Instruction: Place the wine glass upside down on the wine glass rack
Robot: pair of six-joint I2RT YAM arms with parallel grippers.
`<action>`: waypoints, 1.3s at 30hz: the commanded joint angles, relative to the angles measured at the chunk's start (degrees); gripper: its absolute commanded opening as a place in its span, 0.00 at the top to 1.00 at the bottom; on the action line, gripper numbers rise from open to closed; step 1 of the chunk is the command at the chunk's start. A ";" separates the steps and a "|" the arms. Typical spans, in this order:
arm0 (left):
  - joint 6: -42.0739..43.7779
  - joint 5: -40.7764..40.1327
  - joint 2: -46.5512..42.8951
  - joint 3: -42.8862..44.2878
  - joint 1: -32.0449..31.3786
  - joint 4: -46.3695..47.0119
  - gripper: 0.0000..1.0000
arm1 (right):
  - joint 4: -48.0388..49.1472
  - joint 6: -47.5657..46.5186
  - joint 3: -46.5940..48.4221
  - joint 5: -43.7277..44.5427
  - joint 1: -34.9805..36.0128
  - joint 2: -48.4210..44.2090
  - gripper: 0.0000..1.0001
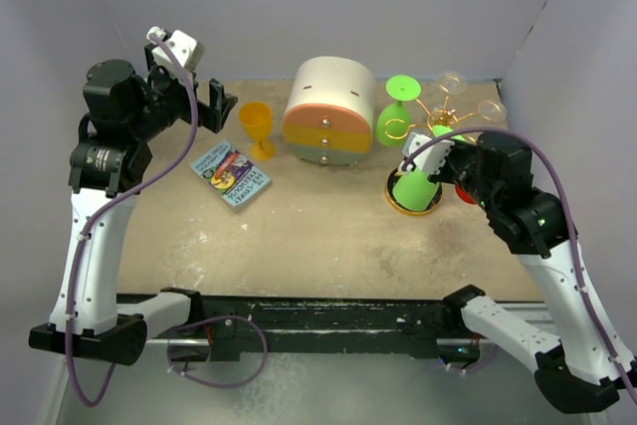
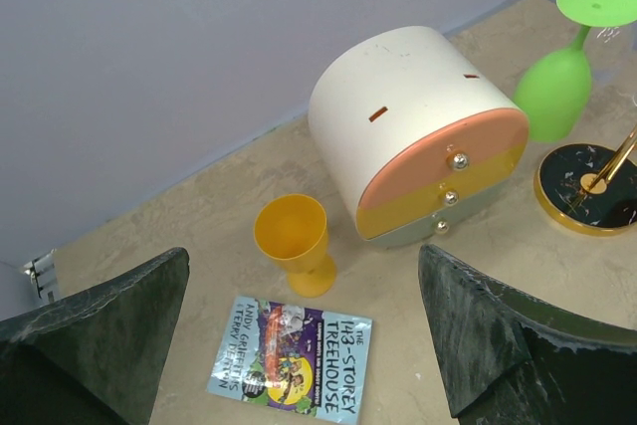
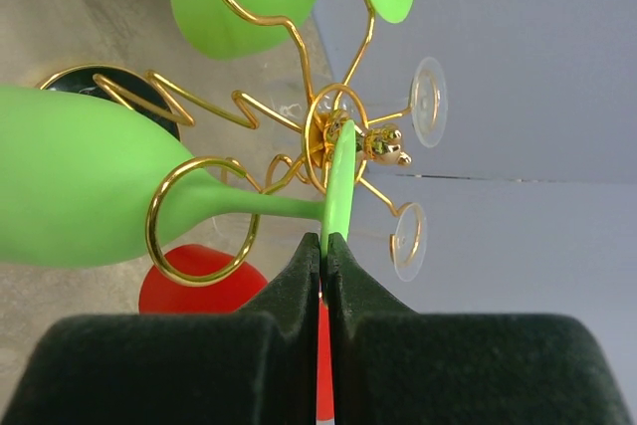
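Note:
A green wine glass [image 3: 80, 186] is upside down at the gold wire rack [image 3: 328, 131]. Its stem passes through a curled loop arm [image 3: 164, 181]. My right gripper [image 3: 324, 241] is shut on the edge of the glass's foot [image 3: 340, 176]. In the top view the gripper [image 1: 416, 158] holds this glass [image 1: 413, 190] over the rack's black-and-gold disc base [image 1: 395, 205]. A second green glass [image 1: 394, 118] hangs upside down on the rack. My left gripper [image 1: 211, 105] is open and empty at the far left, above a yellow goblet [image 2: 294, 241].
A round drawer box [image 1: 329, 111] with orange and yellow bands stands between goblet and rack. A book [image 1: 231, 173] lies flat near the goblet. Clear glasses [image 1: 452, 83] hang on the rack's far arms. A red object [image 1: 465, 193] sits right of the base. Walls close the back and sides.

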 commanded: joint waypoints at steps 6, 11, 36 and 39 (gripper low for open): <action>-0.64 1.07 0.00 -0.40 0.49 2.65 0.01 | -1.58 -0.79 -0.67 -2.94 0.21 -1.27 1.00; -0.55 1.07 -0.04 -0.31 0.50 2.76 0.01 | -2.18 -0.72 -1.45 -3.41 -0.17 -1.87 1.00; 0.65 0.55 -0.08 -1.20 0.50 2.87 0.01 | -6.99 1.51 -1.93 -5.31 -1.90 -2.47 0.84; 0.90 0.20 0.45 -1.33 0.50 2.73 0.01 | -7.30 1.60 -1.85 -5.82 -1.95 -2.79 0.82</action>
